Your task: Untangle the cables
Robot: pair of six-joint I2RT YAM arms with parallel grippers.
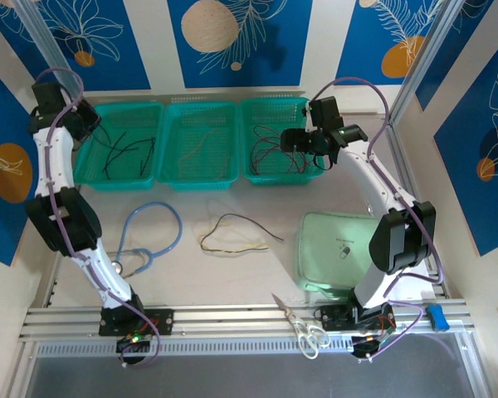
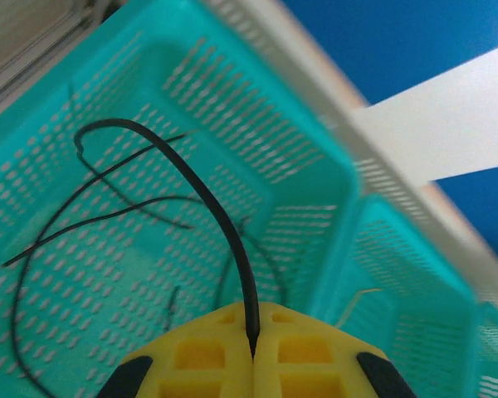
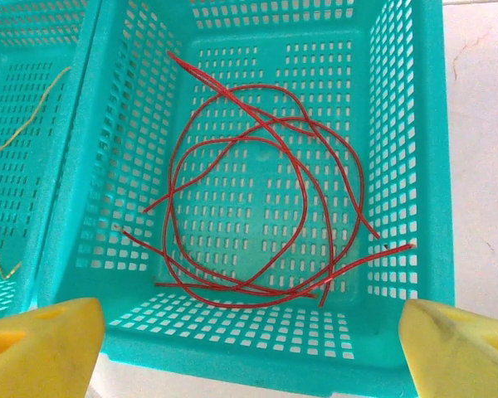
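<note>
The left gripper (image 2: 253, 336) is clamped shut on a thin black cable (image 2: 220, 220), which arcs away into the left teal perforated plastic basket (image 2: 303, 178); other black cables (image 2: 100, 220) lie loose on that basket's floor; the middle teal basket (image 1: 201, 179) holds a thin yellow cable (image 1: 199, 144); on the white table (image 1: 232, 286) in front, a black table cable (image 1: 249, 220) and a yellow table cable (image 1: 232, 246) lie tangled together; the right gripper (image 3: 251, 332) hangs with jaws wide apart, holding nothing, above the right teal basket (image 3: 402, 124), where red cables (image 3: 303, 186) lie looped.

Blue floral wall panels (image 1: 274, 50); white tabletop (image 1: 232, 282)
</note>
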